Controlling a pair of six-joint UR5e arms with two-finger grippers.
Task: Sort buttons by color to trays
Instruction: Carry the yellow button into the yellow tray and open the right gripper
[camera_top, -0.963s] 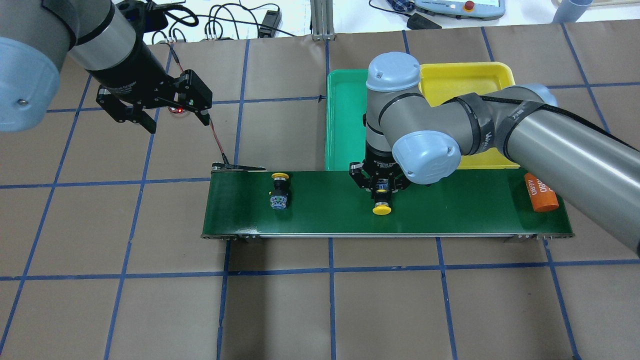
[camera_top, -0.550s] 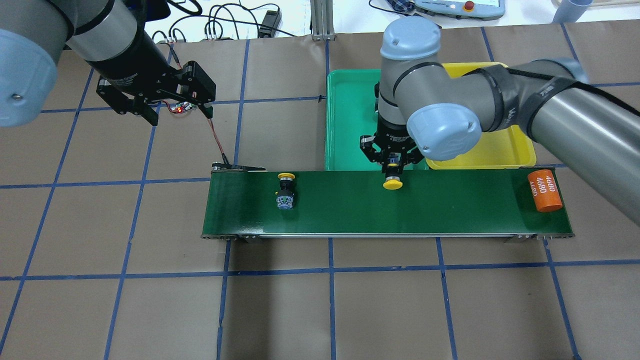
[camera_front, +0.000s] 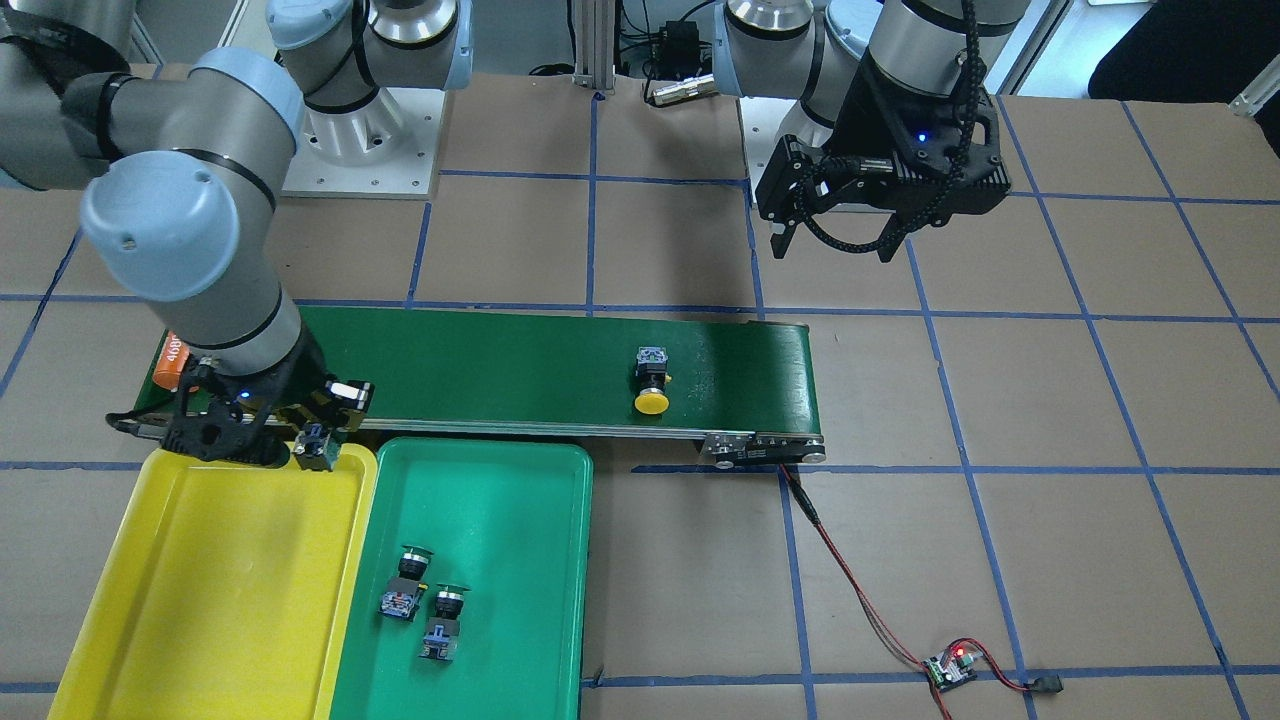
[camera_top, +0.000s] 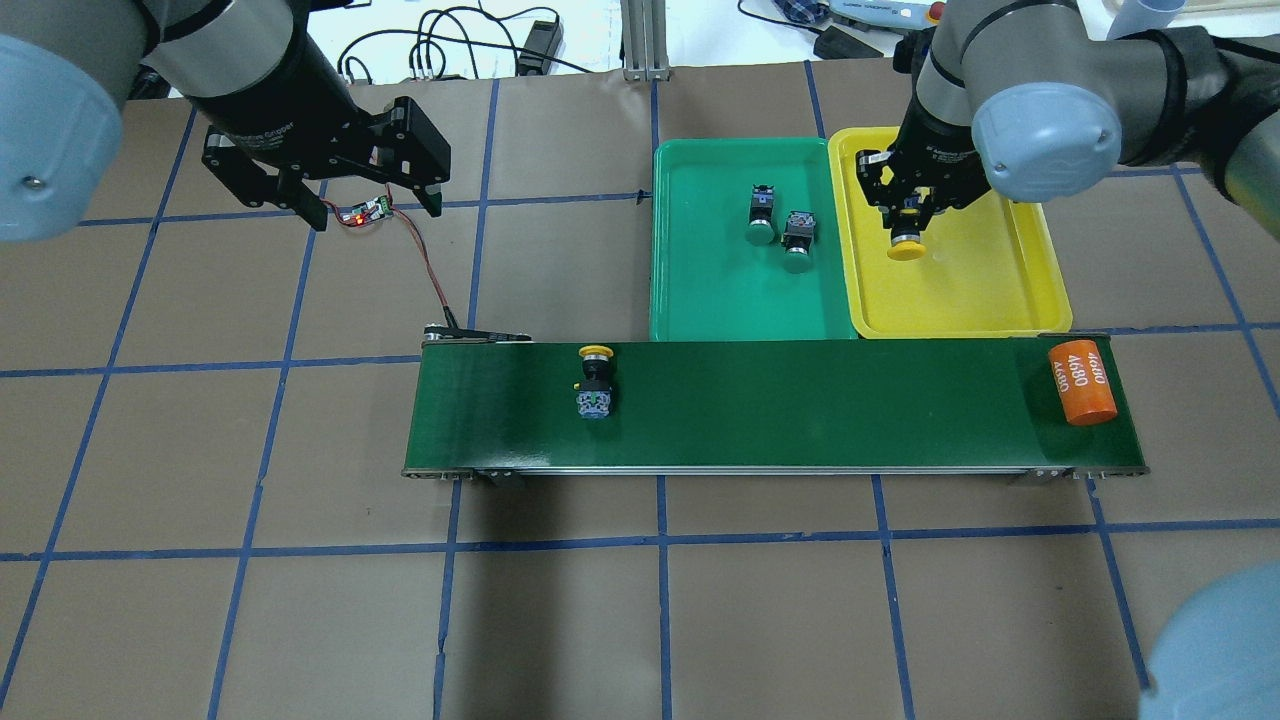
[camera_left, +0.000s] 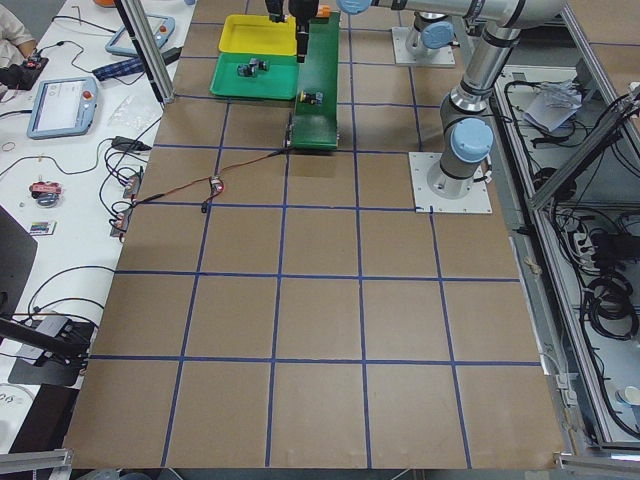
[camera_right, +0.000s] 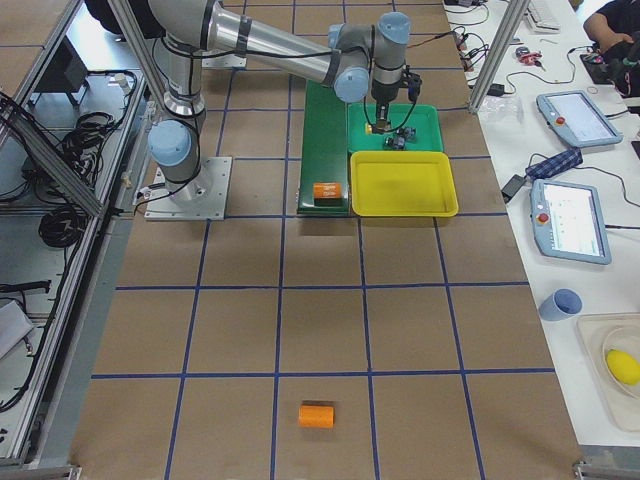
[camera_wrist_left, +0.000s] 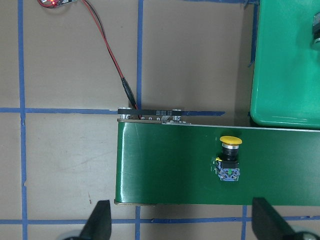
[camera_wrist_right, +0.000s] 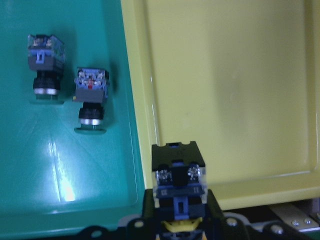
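My right gripper (camera_top: 908, 222) is shut on a yellow-capped button (camera_top: 905, 249), cap pointing level toward the belt, over the yellow tray (camera_top: 985, 295) near its edge beside the green tray (camera_top: 700, 285). The right wrist view shows the held button's contact block (camera_wrist_right: 178, 192) above the yellow tray (camera_wrist_right: 225, 75). Two green-capped buttons (camera_top: 762, 215) (camera_top: 797, 240) lie in the green tray. A second yellow button (camera_top: 594, 382) lies on the dark-green conveyor belt (camera_top: 800, 410). My left gripper (camera_top: 373, 210) is open and empty, high above the belt's left end.
An orange numbered cylinder (camera_top: 1080, 383) lies at the belt's right end. A small circuit board (camera_top: 365, 212) with a red-black wire to the belt's corner lies on the table off the belt's left end. Another orange cylinder (camera_right: 315, 415) lies far off on the table.
My right gripper carried the yellow button from the belt over to the yellow tray. The belt's button shifted slightly right. My left gripper drifted right and away from the belt.
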